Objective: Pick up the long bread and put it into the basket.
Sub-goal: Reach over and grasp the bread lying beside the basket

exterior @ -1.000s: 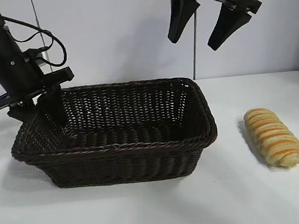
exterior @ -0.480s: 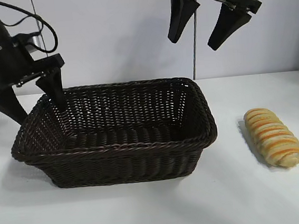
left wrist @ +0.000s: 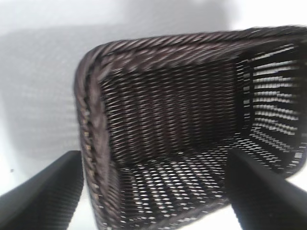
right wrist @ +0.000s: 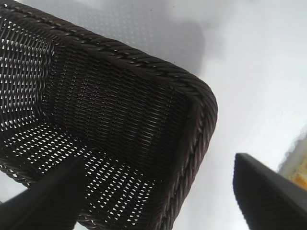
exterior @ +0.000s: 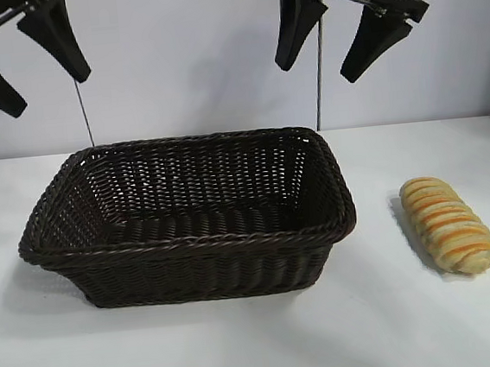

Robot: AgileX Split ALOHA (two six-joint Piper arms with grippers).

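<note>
Nothing's grabbed yet: bread (exterior: 450, 224) lies beside the empty basket (exterior: 190, 241); both grippers, left (exterior: 20, 53) and right (exterior: 348, 35), hang spread. Next, right descends onto bread.

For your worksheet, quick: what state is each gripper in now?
Left gripper: open, holding nothing.
Right gripper: open, holding nothing.

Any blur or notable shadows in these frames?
Exterior view: sharp; the long bread and basket cast soft shadows on the table. Left wrist view: basket weave smeared by motion blur. Right wrist view: weave crisp, broad grey shadow beyond the rim.
</note>
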